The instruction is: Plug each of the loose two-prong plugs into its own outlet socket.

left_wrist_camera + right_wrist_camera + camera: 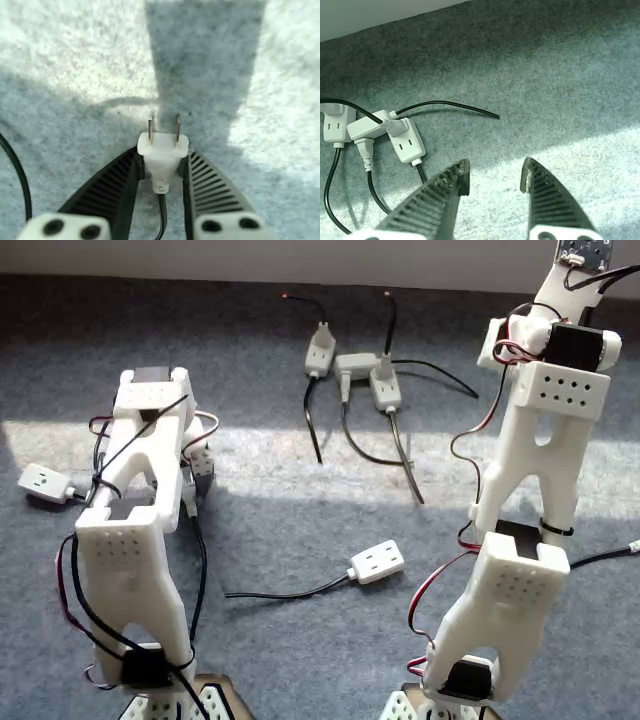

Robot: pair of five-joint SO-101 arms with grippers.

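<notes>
High view: shows five white outlet sockets on grey carpet point(300, 530): left socket point(45, 483) beside the left arm, middle socket point(378, 561) between the arms, back socket point(320, 350) and second back socket point(386, 388) far off, with a third between those two

Left wrist view: shows the left gripper point(163, 155) pinched narrow on the held plug point(162, 142), both prongs pointing away above the carpet

Right wrist view: shows the right gripper point(495, 174) spread wide over carpet, well apart from all three back sockets
</notes>
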